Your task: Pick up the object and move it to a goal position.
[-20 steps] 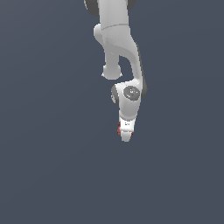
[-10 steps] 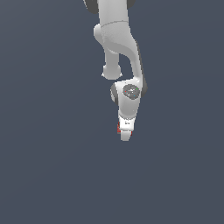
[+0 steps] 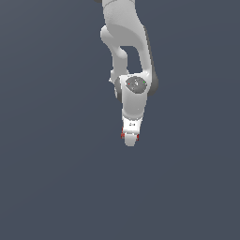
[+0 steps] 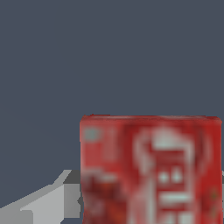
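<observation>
At the arm's lower end, the gripper [image 3: 131, 136] has its jaws clenched on the object [image 4: 148, 170]. Close up, it is a red box with blurred white markings.

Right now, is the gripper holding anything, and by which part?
Apparently the red box, between the gripper fingers at its sides; contact itself is hidden.

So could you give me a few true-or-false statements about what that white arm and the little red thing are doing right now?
1. The red box fills a large part of the wrist view. True.
2. In the exterior view the box lies far from the gripper. False: only slivers of red show right at the gripper's tip.
3. The arm is black. False: it is mostly white.
4. The arm reaches down from the top of the exterior view. True.
5. Several other objects surround the box. False: only the plain dark grey ground shows.
</observation>
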You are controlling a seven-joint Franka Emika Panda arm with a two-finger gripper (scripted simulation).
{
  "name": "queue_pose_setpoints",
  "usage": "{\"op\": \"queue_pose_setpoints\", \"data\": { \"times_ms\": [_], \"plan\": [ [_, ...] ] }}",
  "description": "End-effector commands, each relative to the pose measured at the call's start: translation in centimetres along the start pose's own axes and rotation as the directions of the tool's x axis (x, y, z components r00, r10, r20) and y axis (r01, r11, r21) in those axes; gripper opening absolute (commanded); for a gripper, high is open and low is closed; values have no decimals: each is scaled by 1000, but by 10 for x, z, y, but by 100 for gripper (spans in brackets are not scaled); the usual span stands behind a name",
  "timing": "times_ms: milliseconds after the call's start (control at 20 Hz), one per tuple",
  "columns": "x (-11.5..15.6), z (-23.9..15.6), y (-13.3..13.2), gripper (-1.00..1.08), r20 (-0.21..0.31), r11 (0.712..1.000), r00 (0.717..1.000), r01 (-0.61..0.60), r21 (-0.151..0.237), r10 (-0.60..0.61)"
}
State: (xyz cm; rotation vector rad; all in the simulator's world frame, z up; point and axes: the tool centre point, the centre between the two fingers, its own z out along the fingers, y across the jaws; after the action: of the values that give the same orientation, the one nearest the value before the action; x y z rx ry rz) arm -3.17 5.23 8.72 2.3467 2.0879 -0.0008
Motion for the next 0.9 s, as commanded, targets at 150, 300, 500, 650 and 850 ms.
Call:
{"op": "queue_pose_setpoints", "data": {
  "times_ms": [150,300,500,650,850],
  "plan": [
    [-20,-57,8,-100,-1,1000,1000,1,0,-1],
    [-32,-92,14,-100,-2,1000,1000,1,0,-1],
    [-47,-136,21,-100,-3,1000,1000,1,0,-1],
    [-58,-167,26,-100,-4,1000,1000,1,0,-1],
    [-70,-199,32,-100,-3,1000,1000,1,0,-1]
  ]
}}
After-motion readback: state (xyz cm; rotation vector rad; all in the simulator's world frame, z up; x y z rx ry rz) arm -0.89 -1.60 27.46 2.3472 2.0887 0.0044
